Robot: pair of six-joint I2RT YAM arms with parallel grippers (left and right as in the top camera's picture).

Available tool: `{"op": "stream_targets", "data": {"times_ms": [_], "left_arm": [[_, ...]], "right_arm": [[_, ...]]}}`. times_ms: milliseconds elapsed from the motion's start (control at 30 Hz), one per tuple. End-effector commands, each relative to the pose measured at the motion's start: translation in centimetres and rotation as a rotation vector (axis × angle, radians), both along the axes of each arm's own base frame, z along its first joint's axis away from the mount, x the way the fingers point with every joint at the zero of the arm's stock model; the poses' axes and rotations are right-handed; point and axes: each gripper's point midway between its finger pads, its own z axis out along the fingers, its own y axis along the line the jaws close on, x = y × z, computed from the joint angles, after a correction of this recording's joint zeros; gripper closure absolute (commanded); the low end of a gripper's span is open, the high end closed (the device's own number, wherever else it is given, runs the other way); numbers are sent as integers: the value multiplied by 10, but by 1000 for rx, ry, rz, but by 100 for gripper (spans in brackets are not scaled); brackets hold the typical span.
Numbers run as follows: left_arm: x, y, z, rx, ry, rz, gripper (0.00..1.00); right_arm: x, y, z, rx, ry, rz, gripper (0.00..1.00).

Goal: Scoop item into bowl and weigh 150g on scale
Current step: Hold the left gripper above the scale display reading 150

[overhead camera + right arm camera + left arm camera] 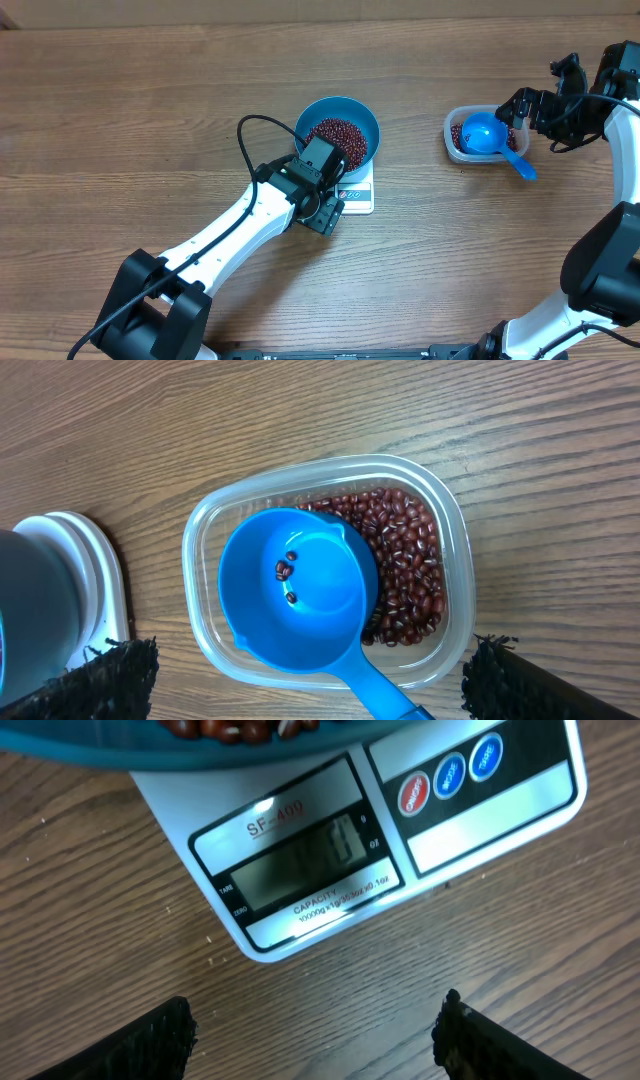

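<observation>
The blue bowl [338, 130] holds a pile of red-brown beans [338, 138] and stands on the white scale [358, 192]. My left gripper [326, 214] hangs over the wood just in front of the scale, open with nothing between its fingers. In the left wrist view the scale [480, 830] shows its grey display and buttons, with the bowl's rim [100, 750] above; the left gripper [315, 1020] is over bare table. My right gripper [520, 106] is open above the tub. In the right wrist view the right gripper [310, 660] straddles the scoop's handle without touching it.
A clear plastic tub [455, 140] at the right holds more beans [410, 570] and a blue handled scoop [295, 585] with a few beans in it. The scoop's handle [520, 165] sticks out over the tub's near rim. The scale's corner [95, 575] shows at the left.
</observation>
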Motion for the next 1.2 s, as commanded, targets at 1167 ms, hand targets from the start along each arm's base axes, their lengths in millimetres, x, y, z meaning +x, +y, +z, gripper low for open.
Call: {"op": "stream_targets", "data": {"times_ms": [1167], "left_arm": [[-13,13,-9,38,38,57,0]], "right_arm": [[5,-3,12,-1,-35,-4,0]]}}
